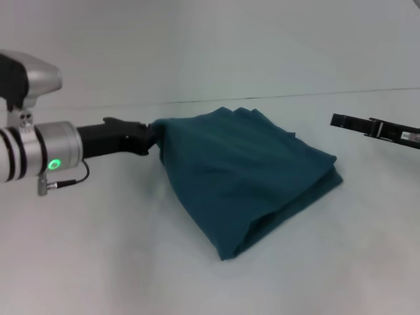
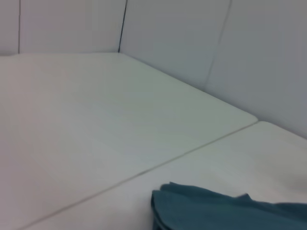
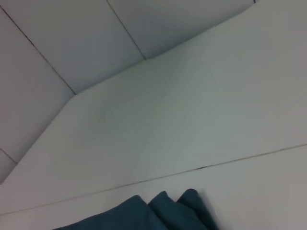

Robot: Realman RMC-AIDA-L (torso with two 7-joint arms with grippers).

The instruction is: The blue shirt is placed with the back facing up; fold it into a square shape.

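The blue shirt [image 1: 252,174] is seen bunched in folded layers on the white table [image 1: 98,262], one corner lifted and pinched by the left gripper [image 1: 152,136]; the right gripper [image 1: 341,121] (state cannot be told) is held well apart

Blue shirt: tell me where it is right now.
In the head view the blue shirt lies bunched at the middle of the white table, its far-left corner at the left gripper; the right gripper is apart, to its right.
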